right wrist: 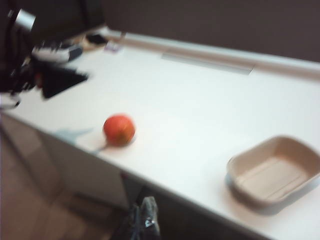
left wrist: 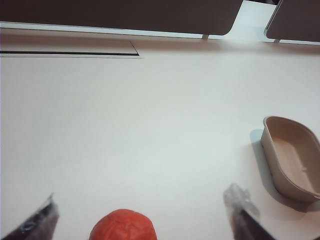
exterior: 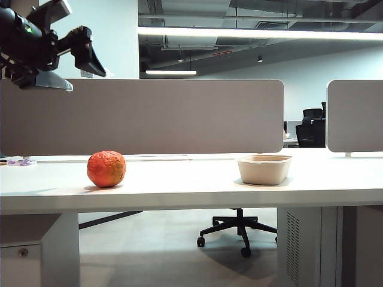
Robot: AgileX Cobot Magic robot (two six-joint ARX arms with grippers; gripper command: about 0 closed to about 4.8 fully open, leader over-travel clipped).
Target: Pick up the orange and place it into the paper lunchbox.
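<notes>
- While your left hand [exterior: 84, 51] hangs high above the left end of the surface [exterior: 191, 182], its jaws stand spread wide and grip nothing; the left wrist view shows both fingertips [left wrist: 35, 222] flanking bare surface, with the orange [left wrist: 122, 226] sitting between them and well below.
- You find the orange [exterior: 106, 168] resting on the surface toward its left end, close to the front edge, and nearly under that hand, so the coming move is, by my reading, mostly a straight descent.
- Being a ball, the orange has no long axis for you to line the jaws up with.
- You see the paper lunchbox [exterior: 264, 169] standing empty toward the right end of the surface, well apart from the orange, its short side running along the front edge.
- Your right hand [right wrist: 142, 222] shows only as a blurred tip off the front edge, nearer the lunchbox [right wrist: 275, 172] than the orange [right wrist: 119, 130]; its jaws are shut.
- Judge the left arm as the nearer one for the pick.
</notes>
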